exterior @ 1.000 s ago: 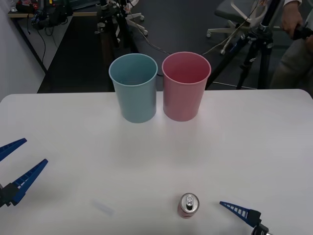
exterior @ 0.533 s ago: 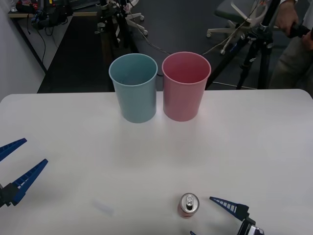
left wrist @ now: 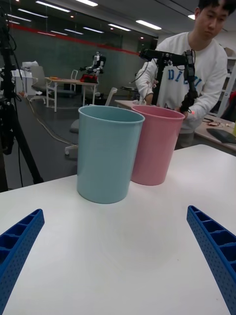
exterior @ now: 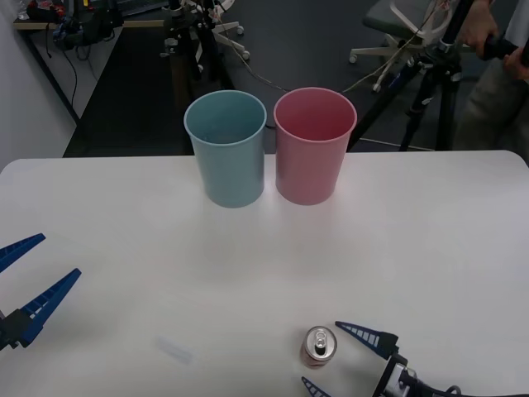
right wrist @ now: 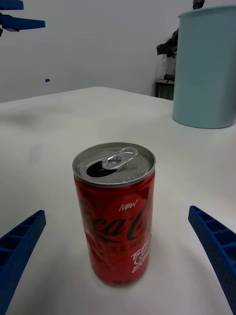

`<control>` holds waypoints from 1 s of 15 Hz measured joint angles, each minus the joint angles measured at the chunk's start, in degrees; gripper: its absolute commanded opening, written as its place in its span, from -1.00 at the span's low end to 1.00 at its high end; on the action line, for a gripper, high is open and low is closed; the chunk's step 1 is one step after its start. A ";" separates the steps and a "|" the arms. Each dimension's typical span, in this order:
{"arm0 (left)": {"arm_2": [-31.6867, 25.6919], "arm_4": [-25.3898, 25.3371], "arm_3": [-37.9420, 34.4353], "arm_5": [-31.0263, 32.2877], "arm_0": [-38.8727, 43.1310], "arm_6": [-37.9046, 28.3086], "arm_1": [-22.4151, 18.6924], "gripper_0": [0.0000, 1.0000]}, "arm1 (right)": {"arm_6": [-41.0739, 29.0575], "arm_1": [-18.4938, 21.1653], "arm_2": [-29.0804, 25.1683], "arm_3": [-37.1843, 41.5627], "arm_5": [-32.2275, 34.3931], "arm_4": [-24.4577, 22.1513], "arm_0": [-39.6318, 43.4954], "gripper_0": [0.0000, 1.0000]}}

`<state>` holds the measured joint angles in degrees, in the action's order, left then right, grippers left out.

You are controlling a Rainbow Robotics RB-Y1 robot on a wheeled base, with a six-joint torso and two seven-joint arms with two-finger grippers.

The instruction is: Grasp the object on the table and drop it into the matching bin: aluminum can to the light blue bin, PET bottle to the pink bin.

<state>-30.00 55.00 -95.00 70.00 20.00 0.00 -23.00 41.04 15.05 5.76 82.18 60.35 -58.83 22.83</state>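
Red Coca-Cola Zero can [exterior: 318,346]: upright on the white table [exterior: 413,240], near its front edge, tab lifted, mouth apparently open.
Right gripper [exterior: 339,360]: low over the table just right of the can, blue ribbed fingers [right wrist: 219,246] spread to either side of it, neither touching.
Left gripper [exterior: 26,277]: at the table's left edge, well apart from the can, fingers spread, holding nothing.
Light blue bin [exterior: 226,147]: upright at the far side.
Pink bin [exterior: 314,145]: just beside it on the right, rims near touching.
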 measured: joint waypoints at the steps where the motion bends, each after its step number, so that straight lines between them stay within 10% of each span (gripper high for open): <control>1: 0.00 0.00 0.00 0.00 0.00 0.00 0.00 1.00 | 0.00 0.04 0.58 0.00 -0.85 0.01 -0.41 1.00; 13: 0.00 0.00 0.00 0.00 0.00 0.00 0.00 1.00 | -0.48 -1.15 4.13 -0.07 -4.50 -0.56 -3.04 1.00; 14: 0.00 0.00 0.00 0.00 0.00 0.00 0.00 1.00 | -0.54 -1.16 4.31 -0.07 -4.54 -0.58 -3.08 0.37; 15: 0.00 0.00 0.00 0.00 0.00 0.00 0.00 1.00 | -0.59 -1.16 4.44 -0.05 -4.58 -0.58 -3.17 -1.00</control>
<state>-30.00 55.00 -95.00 70.00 20.00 0.00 -23.00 40.46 13.89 10.20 82.13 55.77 -59.41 19.66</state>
